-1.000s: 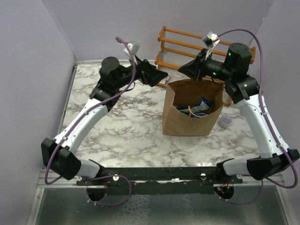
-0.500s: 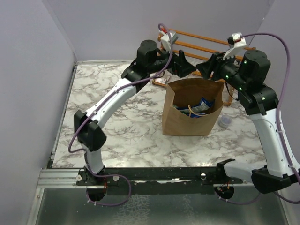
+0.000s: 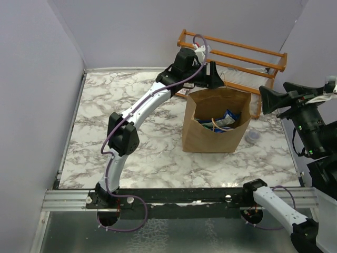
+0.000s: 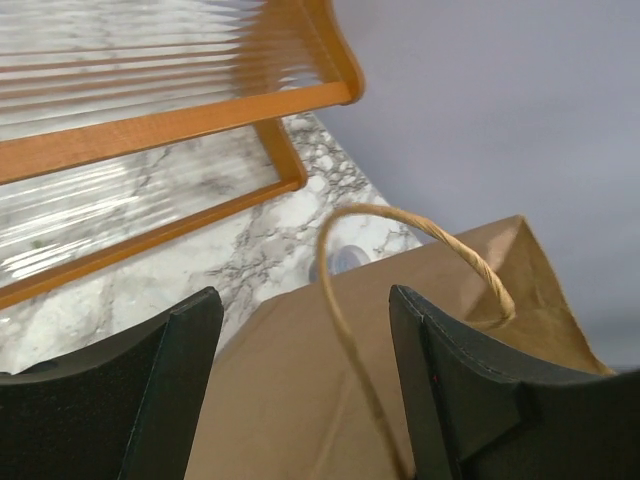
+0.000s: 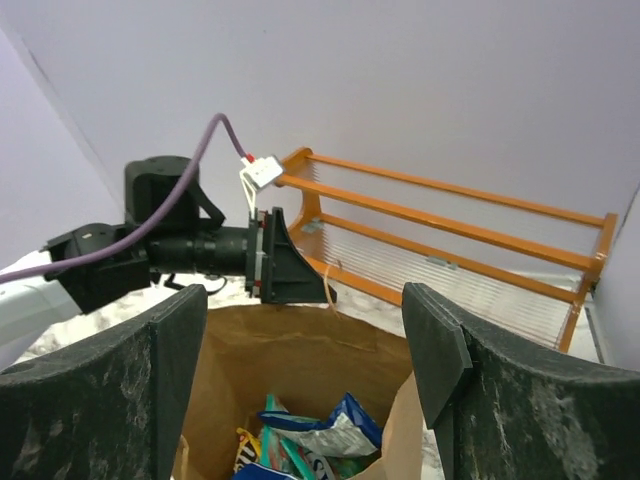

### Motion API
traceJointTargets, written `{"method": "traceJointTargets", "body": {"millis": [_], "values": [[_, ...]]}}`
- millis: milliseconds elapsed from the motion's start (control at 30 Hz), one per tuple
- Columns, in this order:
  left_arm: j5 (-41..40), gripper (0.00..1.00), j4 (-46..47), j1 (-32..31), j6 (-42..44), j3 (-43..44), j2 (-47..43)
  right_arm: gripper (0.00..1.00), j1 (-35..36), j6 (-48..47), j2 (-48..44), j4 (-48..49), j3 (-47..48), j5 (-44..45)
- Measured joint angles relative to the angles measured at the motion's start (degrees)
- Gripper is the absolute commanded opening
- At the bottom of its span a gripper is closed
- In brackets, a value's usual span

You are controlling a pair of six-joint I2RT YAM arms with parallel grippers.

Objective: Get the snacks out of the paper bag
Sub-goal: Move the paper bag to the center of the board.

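Observation:
The brown paper bag stands upright and open on the marble table. Blue, teal and yellow snacks lie at its bottom and also show in the right wrist view as snacks. My left gripper hovers at the bag's far rim. Its jaws are open around the thin paper handle without pinching it, above the bag. My right gripper hangs open to the right of the bag, holding nothing. It looks across the bag at the left gripper.
An orange wooden rack stands behind the bag against the back wall. A small clear cup sits right of the bag. A small pale box lies behind the bag's left corner. Walls close in on three sides.
My left arm has swung right to the bag's far rim and its jaws have narrowed around the handle. My right gripper has opened and drawn back right, away from the rim.

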Motion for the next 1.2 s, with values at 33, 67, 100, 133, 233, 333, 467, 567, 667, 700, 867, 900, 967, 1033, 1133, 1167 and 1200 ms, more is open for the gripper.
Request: {"method": "traceJointTargets", "body": {"millis": [33, 67, 100, 133, 233, 333, 467, 567, 667, 700, 867, 900, 967, 1033, 1133, 1167, 1200], "values": [[0.31, 0.66, 0.44, -0.15, -0.76, 0.00, 0.02, 0.80, 0.00, -0.24, -0.22, -0.02, -0.44, 0.33], [0.79, 0.64, 1.16, -0.31, -1.90, 0.00, 0.04, 0.80, 0.00, -0.46, -0.26, -0.04, -0.90, 0.61], [1.36, 0.61, 1.97, -0.55, -2.01, 0.00, 0.04, 0.80, 0.00, -0.59, -0.04, -0.11, -1.42, 0.81], [1.73, 0.57, 2.64, -0.74, -2.67, 0.00, 0.04, 0.81, 0.00, -0.70, 0.20, -0.28, -1.81, 0.87], [2.58, 0.36, 4.68, -1.20, -4.20, 0.00, 0.09, 0.81, 0.00, -0.90, 1.29, -1.07, -2.67, 0.90], [2.89, 0.22, 6.45, -1.29, -5.35, 0.00, 0.09, 0.83, 0.00, -0.87, 1.79, -1.60, -3.08, 0.79], [2.49, 0.11, 8.55, -1.31, -5.38, -1.42, -0.72, 0.85, 0.00, -0.85, 1.66, -1.73, -3.72, -0.07], [0.31, 0.00, 9.03, -1.31, -4.24, -6.82, -4.48, 0.87, 0.00, -0.85, 1.84, -1.99, -4.33, -1.62], [-2.97, 0.00, 8.90, -1.27, -2.69, -12.81, -10.25, 0.88, 0.00, -0.83, 2.49, -2.54, -5.73, -4.57], [-4.02, 0.00, 9.07, -1.27, -2.32, -14.43, -12.17, 0.88, 0.00, -0.85, 2.84, -2.75, -6.16, -5.88], [-8.35, 0.00, 9.75, -1.25, -0.96, -21.24, -22.40, 0.90, 0.00, -0.92, 5.60, -3.23, -9.09, -16.37], [-9.05, 0.00, 9.70, -1.27, -0.83, -21.84, -23.65, 0.90, 0.00, -0.90, 6.10, -3.32, -9.77, -18.69], [-10.71, 0.00, 9.20, -1.07, -0.59, -23.10, -26.18, 0.90, 0.00, -0.79, 7.19, -3.56, -10.40, -21.79], [-12.63, 0.00, 7.87, -0.63, -0.33, -24.13, -28.15, 0.90, 0.02, -0.52, 8.55, -3.74, -10.73, -24.63], [-14.88, 0.00, 6.19, 0.42, 0.00, -25.57, -30.25, 0.90, 0.00, -0.37, 9.81, -4.00, -10.75, -28.50], [-15.58, 0.00, 6.16, 0.98, 0.13, -26.43, -31.04, 0.90, 0.00, -0.31, 10.27, -4.02, -10.75, -30.03], [-16.11, 0.00, 6.14, 1.51, 0.26, -27.56, -32.00, 0.90, 0.00, -0.24, 10.82, -4.09, -10.75, -31.50]]}}
